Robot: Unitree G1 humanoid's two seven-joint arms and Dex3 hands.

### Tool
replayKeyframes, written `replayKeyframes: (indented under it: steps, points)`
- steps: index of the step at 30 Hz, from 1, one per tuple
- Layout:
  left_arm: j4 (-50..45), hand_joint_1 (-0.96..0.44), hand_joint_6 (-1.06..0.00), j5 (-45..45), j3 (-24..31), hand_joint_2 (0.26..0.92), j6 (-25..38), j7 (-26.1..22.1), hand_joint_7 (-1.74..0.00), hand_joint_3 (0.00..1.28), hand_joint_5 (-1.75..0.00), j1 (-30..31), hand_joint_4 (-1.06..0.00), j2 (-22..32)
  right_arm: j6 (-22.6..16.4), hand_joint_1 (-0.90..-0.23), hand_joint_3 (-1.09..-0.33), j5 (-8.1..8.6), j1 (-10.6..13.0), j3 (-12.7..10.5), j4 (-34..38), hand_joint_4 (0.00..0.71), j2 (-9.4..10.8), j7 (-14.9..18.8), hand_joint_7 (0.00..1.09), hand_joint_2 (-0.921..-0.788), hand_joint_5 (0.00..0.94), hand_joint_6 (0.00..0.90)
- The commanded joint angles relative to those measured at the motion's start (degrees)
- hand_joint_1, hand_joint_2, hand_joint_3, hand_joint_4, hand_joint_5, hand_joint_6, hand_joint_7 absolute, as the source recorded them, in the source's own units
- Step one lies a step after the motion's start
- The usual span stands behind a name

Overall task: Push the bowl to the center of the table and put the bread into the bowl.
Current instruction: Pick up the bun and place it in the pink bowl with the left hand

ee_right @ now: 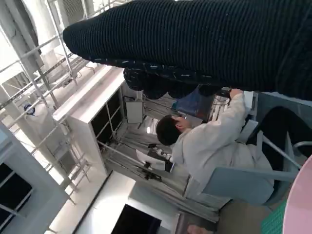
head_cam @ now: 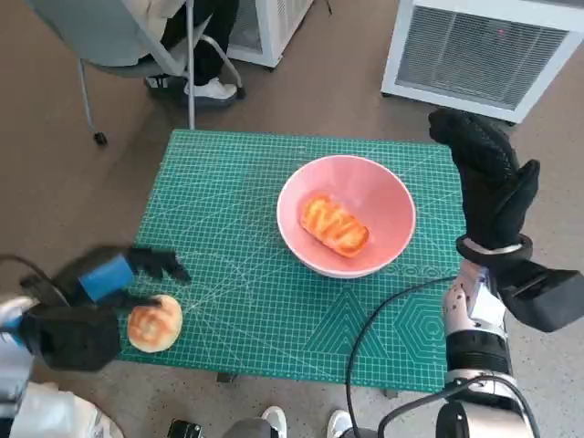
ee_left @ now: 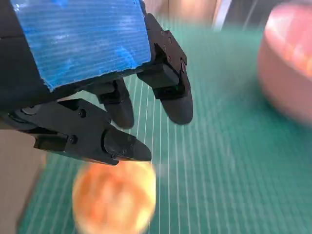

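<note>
Left hand (head_cam: 109, 278) hovers (fingers apart).

the green gridded worktop (head_cam: 246, 301) fills the middle. a pink bowl (head_cam: 383, 196) sits slightly toward two o'clock of the mat's centre, with a striped bread (head_cam: 334, 224) lying inside it. a second round bread (head_cam: 155, 323) lies near the worktop's eight o'clock corner. the left robot hand (head_cam: 128, 274) hovers just at ten o'clock of that bread, fingers spread and holding nothing. the right robot hand (head_cam: 488, 178) stands raised at the three o'clock edge, beside the bowl, fingers extended. a chair (head_cam: 109, 36) with a seated person's legs (head_cam: 205, 55) is at eleven o'clock.
</note>
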Motion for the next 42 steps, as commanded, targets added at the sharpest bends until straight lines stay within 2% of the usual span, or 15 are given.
replayKeyframes:
  steps: [1, 7, 10, 18, 20, 22, 23, 24, 25, 26, 28, 32, 42]
  points:
    - [1.54, 0.0, -0.71, 0.38, 0.35, 0.92, -1.95, 1.87, -1.01, 0.06, -1.3, -4.29, -0.63, -0.43, 0.06, -0.615, -0.743, -0.62, 0.28, 0.1, 1.01, 0.369, 0.45, -0.61, 0.06, -0.921, 0.001, 0.349]
    - [2.73, 0.0, -0.76, 1.03, -0.71, 0.92, -2.22, 2.71, -0.92, 0.04, -1.31, -9.0, -0.65, -0.79, -0.04, -0.614, -0.744, -0.61, 0.4, -0.01, 0.89, 0.369, 0.44, -0.62, 0.06, -0.921, 0.0, 0.352]
    - [2.79, 0.0, -0.77, 0.02, -1.19, 0.919, -1.12, 1.38, -0.9, 0.03, -1.32, -10.87, -0.65, -0.97, -0.11, -0.613, -0.744, -0.5, 0.76, 0.0, 0.4, 0.37, 0.5, -0.59, 0.06, -0.921, 0.0, 0.353]
    - [1.44, 0.0, -0.78, -1.38, -0.49, 0.916, 0.33, -1.26, -0.9, 0.04, -1.31, -10.52, -0.65, 0.22, -0.6, -0.616, -0.743, -0.36, 2.01, 0.0, -0.97, 0.37, 0.59, -0.64, 0.05, -0.921, 0.0, 0.344]
    - [-1.03, 0.0, -0.74, -2.53, 0.53, 0.918, 3.05, -3.3, -0.99, 0.04, -1.27, -8.45, -0.65, 1.38, -0.69, -0.617, -0.744, -0.3, 2.36, -0.06, -1.34, 0.369, 0.52, -0.67, 0.05, -0.921, 0.0, 0.342]
    - [-5.62, 0.0, -0.56, -3.78, 1.72, 0.92, 9.07, -7.02, -1.21, 0.15, -1.3, -5.41, -0.58, 3.5, -0.78, -0.618, -0.744, -0.2, 2.69, -0.17, -1.67, 0.369, 0.41, -0.67, 0.05, -0.921, 0.0, 0.339]
    - [-7.9, 0.03, -0.46, -4.24, 2.22, 0.889, 12.2, -8.8, -1.1, 0.15, -1.12, -4.07, -0.49, 4.54, -0.8, -0.619, -0.744, -0.17, 2.83, -0.19, -1.84, 0.369, 0.36, -0.69, 0.05, -0.921, 0.0, 0.339]
    - [-11.51, 0.06, -0.37, -4.42, 2.65, 0.85, 17.56, -11.46, -0.82, 0.13, -0.76, -2.64, -0.42, 6.29, -0.81, -0.619, -0.745, -0.1, 2.95, -0.26, -1.94, 0.368, 0.26, -0.68, 0.05, -0.921, 0.0, 0.339]
    - [-14.14, 0.06, -0.29, -4.53, 2.99, 0.81, 21.43, -13.3, -0.55, 0.1, -0.49, -1.64, -0.3, 7.49, -0.81, -0.619, -0.745, -0.07, 3.04, -0.3, -2.05, 0.368, 0.2, -0.69, 0.05, -0.921, 0.0, 0.338]
    - [-17.58, 0.05, -0.25, -4.18, 3.56, 0.78, 25.3, -15.0, -0.36, 0.07, -0.31, -0.3, -0.21, 8.8, -0.82, -0.619, -0.746, -0.06, 3.11, -0.39, -2.1, 0.368, 0.09, -0.77, 0.05, -0.921, 0.0, 0.338]
    - [-22.14, 0.03, -0.2, -3.52, 4.92, 0.749, 29.27, -16.81, -0.19, 0.05, -0.16, 2.05, -0.12, 10.28, -0.83, -0.619, -0.746, -0.07, 3.15, -0.55, -2.08, 0.368, -0.08, -0.89, 0.04, -0.921, 0.0, 0.338]
    - [-27.46, -0.06, -0.18, -2.79, 8.75, 0.716, 30.59, -17.85, -0.05, 0.02, -0.04, 7.1, -0.05, 10.99, -0.97, -0.619, -0.748, -0.44, 3.1, -0.72, -1.9, 0.367, -0.19, -1.37, 0.04, -0.921, 0.0, 0.337]
    - [-32.72, -0.17, -0.18, -2.06, 15.07, 0.705, 29.15, -16.7, -0.01, 0.01, 0.0, 16.68, -0.03, 9.05, -1.65, -0.616, -0.75, -2.03, 2.72, -0.52, -0.78, 0.368, -0.06, -3.06, 0.04, -0.921, 0.001, 0.329]
